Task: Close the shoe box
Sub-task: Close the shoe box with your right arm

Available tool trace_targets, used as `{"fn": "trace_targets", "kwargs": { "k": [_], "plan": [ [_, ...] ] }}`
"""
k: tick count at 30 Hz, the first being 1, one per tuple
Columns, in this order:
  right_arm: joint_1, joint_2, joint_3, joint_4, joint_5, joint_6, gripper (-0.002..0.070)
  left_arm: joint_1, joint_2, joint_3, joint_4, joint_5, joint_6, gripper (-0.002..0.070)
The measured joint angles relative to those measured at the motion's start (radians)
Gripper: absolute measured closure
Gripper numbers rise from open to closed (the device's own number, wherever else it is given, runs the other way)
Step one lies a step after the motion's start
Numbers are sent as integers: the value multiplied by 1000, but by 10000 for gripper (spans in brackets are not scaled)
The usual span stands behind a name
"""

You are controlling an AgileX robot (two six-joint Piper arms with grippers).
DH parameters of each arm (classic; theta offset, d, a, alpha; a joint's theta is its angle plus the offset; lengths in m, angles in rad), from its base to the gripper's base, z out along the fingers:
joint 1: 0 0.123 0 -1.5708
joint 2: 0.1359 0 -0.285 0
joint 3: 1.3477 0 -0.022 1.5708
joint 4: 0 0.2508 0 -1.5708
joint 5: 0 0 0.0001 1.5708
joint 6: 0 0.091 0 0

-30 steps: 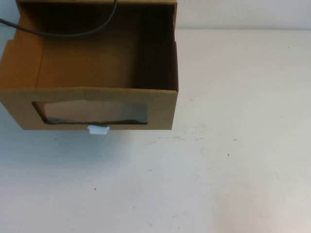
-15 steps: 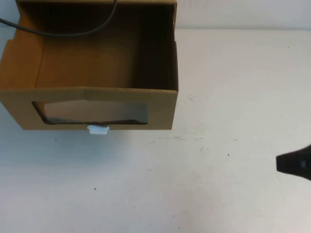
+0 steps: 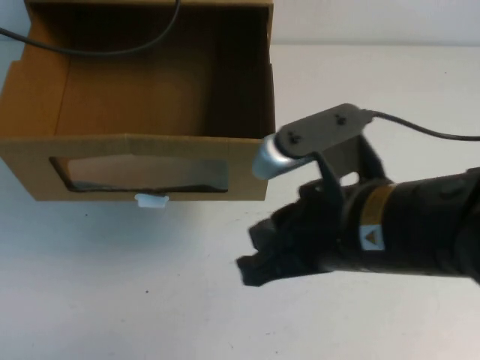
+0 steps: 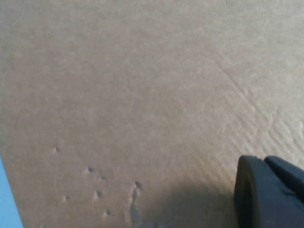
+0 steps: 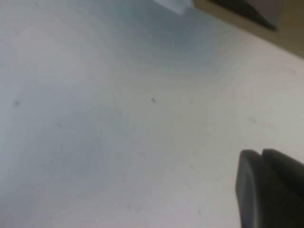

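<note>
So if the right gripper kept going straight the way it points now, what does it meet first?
Probably only bare table. The right gripper points toward the robot's left, in front of the shoe box, so its line seems to pass the front panel and white pull tab; depth is uncertain. The left gripper sits against cardboard.

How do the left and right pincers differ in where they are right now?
The right pincer shows in the high view, over the table before the shoe box; the left pincer does not show there. The left pincer's camera faces brown cardboard close up; the right pincer's faces table. Both are black.
</note>
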Motion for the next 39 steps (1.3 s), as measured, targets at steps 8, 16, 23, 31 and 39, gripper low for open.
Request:
{"fn": "trace_targets", "kwargs": {
  "k": [8, 16, 23, 31, 39],
  "plan": [
    [58, 143, -2, -98, -488, 97, 687, 0, 0, 0, 0, 0, 0, 680],
    [56, 315, -113, -106, -607, 89, 687, 0, 0, 0, 0, 0, -4, 680],
    [17, 417, -255, -107, -546, 83, 687, 0, 0, 0, 1, 0, -4, 680],
    [-22, 431, -300, -101, -506, 83, 687, 0, 0, 0, 1, 2, -7, 680],
    [10, 431, -328, -88, -310, 83, 687, 0, 0, 0, 1, 4, -8, 680]
  ]
}}
